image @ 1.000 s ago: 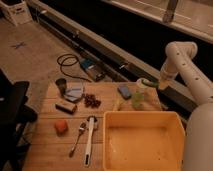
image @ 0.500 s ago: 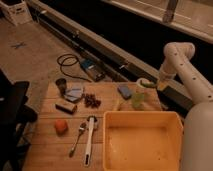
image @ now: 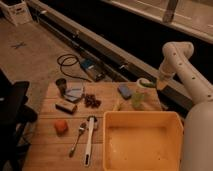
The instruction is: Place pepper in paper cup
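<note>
White-armed robot's gripper (image: 159, 85) has crept toward the small white paper cup (image: 142, 83) at the wooden counter's (image: 50, 147) far edge, fingers pinching the slim dark green pepper (image: 148, 84) just over its rim; release seems next.

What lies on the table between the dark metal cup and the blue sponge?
In the camera view, a dark cluster like grapes lies between the metal cup and the blue sponge. The gripper, shut, is beside the paper cup.

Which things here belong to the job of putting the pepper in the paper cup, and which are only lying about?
Job: pepper, held by the gripper over the paper cup at the table's far right edge.

Lying about: yellow bin, dark metal cup, spoon, orange piece, blue sponge.
</note>
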You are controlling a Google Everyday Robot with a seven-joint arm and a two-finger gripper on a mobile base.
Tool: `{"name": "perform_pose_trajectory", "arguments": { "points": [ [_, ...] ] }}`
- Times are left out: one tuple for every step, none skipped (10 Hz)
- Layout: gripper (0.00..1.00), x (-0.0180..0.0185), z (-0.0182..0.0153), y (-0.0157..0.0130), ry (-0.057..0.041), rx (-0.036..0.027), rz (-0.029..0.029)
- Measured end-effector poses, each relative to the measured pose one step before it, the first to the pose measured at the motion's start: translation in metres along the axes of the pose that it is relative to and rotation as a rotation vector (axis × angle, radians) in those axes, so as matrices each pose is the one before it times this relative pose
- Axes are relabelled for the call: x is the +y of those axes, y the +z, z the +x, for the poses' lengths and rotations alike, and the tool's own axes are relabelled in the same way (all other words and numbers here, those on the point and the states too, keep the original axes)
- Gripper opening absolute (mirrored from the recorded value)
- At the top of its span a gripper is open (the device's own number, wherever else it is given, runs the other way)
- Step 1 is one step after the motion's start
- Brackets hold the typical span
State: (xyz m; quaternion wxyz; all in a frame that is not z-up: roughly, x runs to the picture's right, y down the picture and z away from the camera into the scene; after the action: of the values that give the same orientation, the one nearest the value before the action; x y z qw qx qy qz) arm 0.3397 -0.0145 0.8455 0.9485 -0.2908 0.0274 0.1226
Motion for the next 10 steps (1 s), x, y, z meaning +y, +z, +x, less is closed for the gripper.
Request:
{"name": "perform_pose_trajectory", "arguments": {
  "points": [
    [0.0, -0.00048, -0.00008, -0.00164, -0.001, 0.00216, 0.00402],
    [0.0, -0.0007, 0.00046, -0.00105, 0.00011, 0.00252, 0.00231],
    [0.0, -0.002, 0.0013, -0.00105, 0.00121, 0.00543, 0.0039],
    [0.0, -0.00235, 0.00064, -0.00063, -0.00208, 0.00695, -0.00144],
    [0.0, -0.00218, 0.00054, -0.00064, -0.00063, 0.00506, -0.00222],
    [0.0, -0.00084, 0.00088, 0.00015, -0.00031, 0.00522, -0.00594],
    [0.0, -0.00051, 0.00172, 0.00082, -0.00017, 0.00752, -0.00899],
    [0.0, -0.00018, 0.00145, 0.00178, -0.00108, 0.00674, -0.01142],
    [0.0, -0.00026, 0.00027, 0.00072, -0.00158, 0.00288, -0.0055],
    [0.0, 0.00091, -0.00047, 0.0024, -0.00301, 0.00179, -0.00875]
  ]
}}
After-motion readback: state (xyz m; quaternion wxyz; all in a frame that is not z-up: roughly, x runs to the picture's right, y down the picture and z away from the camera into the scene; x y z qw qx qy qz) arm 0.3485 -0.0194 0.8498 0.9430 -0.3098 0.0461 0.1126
